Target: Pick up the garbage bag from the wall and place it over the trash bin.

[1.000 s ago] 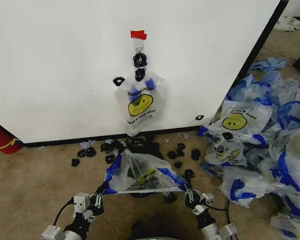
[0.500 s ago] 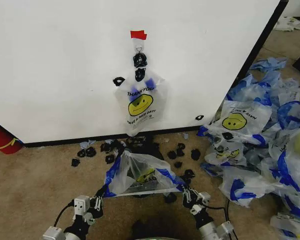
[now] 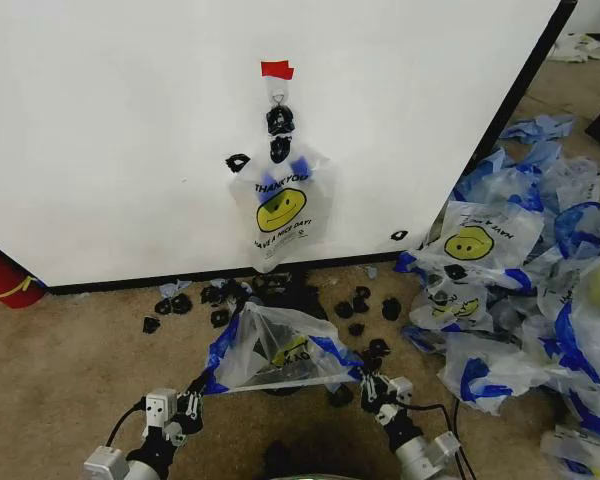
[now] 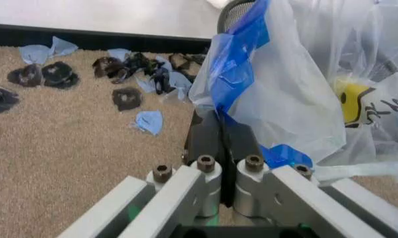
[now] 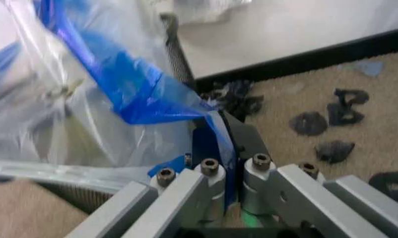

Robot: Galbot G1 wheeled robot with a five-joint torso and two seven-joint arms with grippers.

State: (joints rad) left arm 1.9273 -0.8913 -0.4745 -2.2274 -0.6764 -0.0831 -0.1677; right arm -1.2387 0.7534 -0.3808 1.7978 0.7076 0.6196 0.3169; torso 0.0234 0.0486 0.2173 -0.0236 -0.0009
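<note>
1. Garbage bag (image 3: 280,352) pinched at both blue side edges and stretched open over the trash bin (image 4: 233,12), near the foot of the wall (image 3: 120,140).
2. Left gripper (image 3: 195,390) clamped tight on the bag's left blue edge, low on the carpet side; right gripper (image 3: 366,381) clamped likewise on the right blue edge.
3. Held apart on opposite sides, probably to keep the mouth wide enough to drape around the bin's rim.
4. Bin largely hidden under the plastic, dark mesh rim visible in both wrist views, just beside the blue strips.
5. Beyond: black scraps (image 3: 355,305) scattered on the carpet (image 3: 70,360) along the wall's base.
6. Farther out: a second, identical bag (image 3: 280,205) hanging from the hook (image 3: 278,97) under red tape (image 3: 276,69), and a pile of bags (image 3: 525,280) heaped to the right.
</note>
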